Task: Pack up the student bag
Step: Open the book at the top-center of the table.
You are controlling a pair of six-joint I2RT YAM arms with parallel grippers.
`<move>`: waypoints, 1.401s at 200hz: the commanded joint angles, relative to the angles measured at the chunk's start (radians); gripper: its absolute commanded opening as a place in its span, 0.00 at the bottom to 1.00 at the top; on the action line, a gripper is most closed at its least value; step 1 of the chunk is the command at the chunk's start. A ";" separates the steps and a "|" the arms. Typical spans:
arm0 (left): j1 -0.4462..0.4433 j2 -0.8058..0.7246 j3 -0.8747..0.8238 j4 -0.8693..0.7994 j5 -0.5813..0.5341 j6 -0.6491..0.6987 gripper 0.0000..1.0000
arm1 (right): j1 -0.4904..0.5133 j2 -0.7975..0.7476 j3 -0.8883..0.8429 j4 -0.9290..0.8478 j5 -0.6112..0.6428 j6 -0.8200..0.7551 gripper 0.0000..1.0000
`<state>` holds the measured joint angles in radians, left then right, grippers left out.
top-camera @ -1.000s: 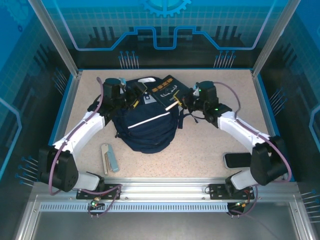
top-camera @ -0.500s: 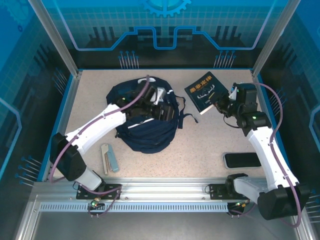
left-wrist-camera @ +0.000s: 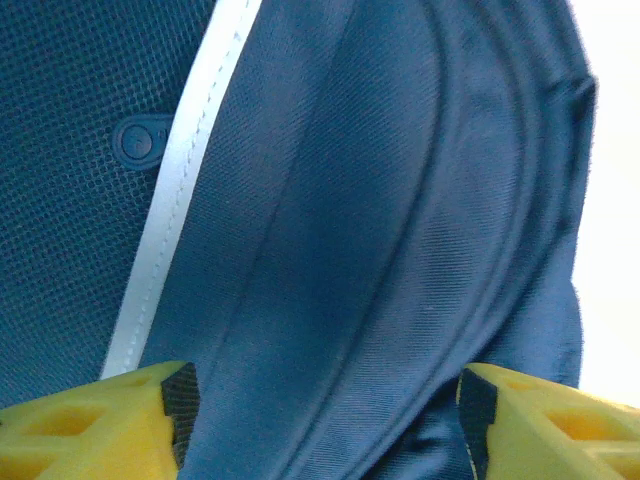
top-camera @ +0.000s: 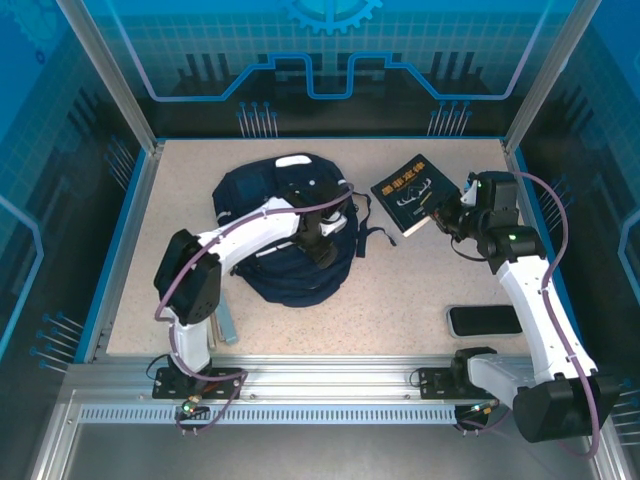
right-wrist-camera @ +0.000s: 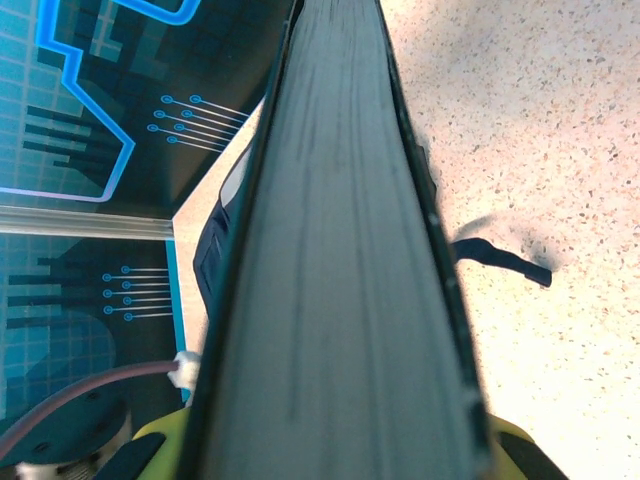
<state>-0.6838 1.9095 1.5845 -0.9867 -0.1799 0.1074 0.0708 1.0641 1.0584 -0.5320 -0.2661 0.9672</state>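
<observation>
Student bag [top-camera: 298,276] lies on the table [top-camera: 400,290] toward its far edge, left of centre. On it rests the left claw [top-camera: 322,236], jaws apart with navy fabric between. Toward the far right corner, the right claw [top-camera: 447,212] grips a navy book [top-camera: 413,190].

Top external: high, behind the arm bases, facing down and forward over the whole tabletop [top-camera: 400,290]. Left wrist: very close to the student bag [left-wrist-camera: 350,250] fabric, shared with the top view. Right wrist: close along the book [right-wrist-camera: 340,300] edge, facing tabletop and enclosure wall [right-wrist-camera: 80,90].
</observation>
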 commanded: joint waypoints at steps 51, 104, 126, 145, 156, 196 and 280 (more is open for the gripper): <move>-0.008 0.112 0.109 -0.065 -0.180 0.041 0.49 | -0.024 -0.042 -0.010 0.052 -0.032 -0.010 0.10; -0.026 0.141 0.129 -0.090 -0.168 0.093 0.66 | -0.035 -0.055 -0.026 0.043 -0.038 -0.010 0.10; -0.029 0.151 0.129 -0.081 -0.188 0.099 0.62 | -0.041 -0.057 -0.030 0.043 -0.044 -0.010 0.10; -0.028 0.149 0.132 -0.068 -0.193 0.097 0.52 | -0.047 -0.058 -0.035 0.043 -0.050 -0.006 0.10; -0.030 0.141 0.137 -0.062 -0.204 0.093 0.43 | -0.049 -0.059 -0.034 0.040 -0.053 -0.005 0.10; -0.030 0.041 0.141 0.009 -0.266 0.082 0.16 | -0.063 -0.078 -0.031 0.005 -0.051 -0.026 0.10; -0.026 -0.219 0.098 0.344 -0.471 0.067 0.00 | -0.072 -0.106 -0.064 -0.005 -0.235 -0.132 0.10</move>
<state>-0.7078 1.7691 1.6802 -0.8322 -0.5663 0.1833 0.0097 0.9810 0.9989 -0.5980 -0.3454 0.9012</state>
